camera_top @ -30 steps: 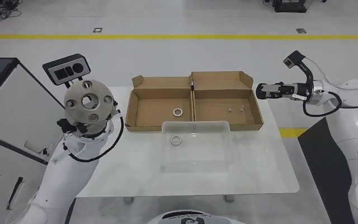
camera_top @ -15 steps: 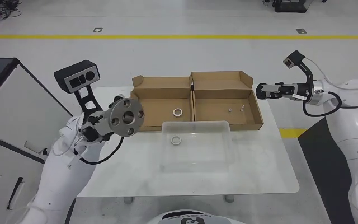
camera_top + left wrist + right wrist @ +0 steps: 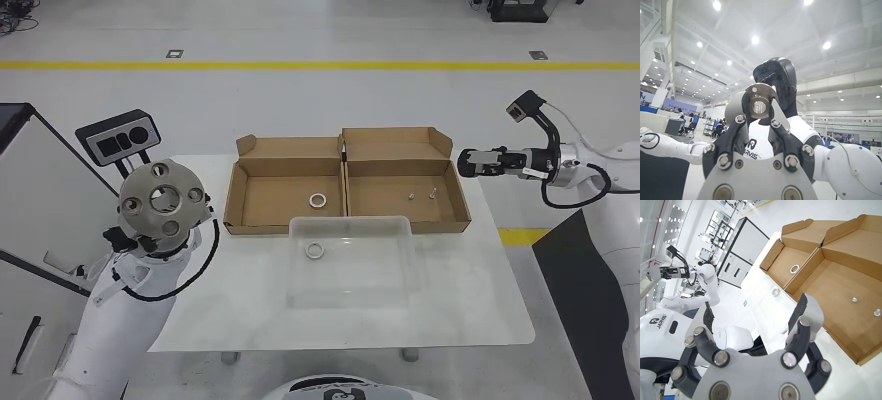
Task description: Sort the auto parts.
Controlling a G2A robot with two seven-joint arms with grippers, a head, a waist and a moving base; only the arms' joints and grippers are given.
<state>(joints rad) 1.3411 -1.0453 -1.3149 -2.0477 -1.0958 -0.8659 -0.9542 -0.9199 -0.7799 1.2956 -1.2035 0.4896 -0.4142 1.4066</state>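
Left jaws are clamped on the flange (image 3: 758,97), pinching its hub from both sides, so you have a firm hold on the narrow neck and the drilled plate is left free. You hold it well to the left of the bin (image 3: 400,262), raised off the surface (image 3: 470,295), with the plate's face turned up toward the overhead camera. I judge that pose is meant to show the part plainly, so its kind can be read before you pick a destination.

Right jaws stand wide apart with nothing between them, behind the bin and off to its right, just beside the outer wall of the right box (image 3: 385,208). That looks like a waiting post: close enough to serve that side, yet out of the left arm's path.

Behind the bin, at or just beside its far wall, the left box (image 3: 270,205) and the right box sit side by side. A boxed ring (image 3: 318,200) lies in the left box and two bolts (image 3: 433,191) lie in the right one, so each box seems to take one kind. One loose ring (image 3: 314,250) lies in the bin, toward its back left corner, not yet sorted. It likely belongs with its twin. Your flange matches neither kind, so where it should go cannot be told from what lies here.
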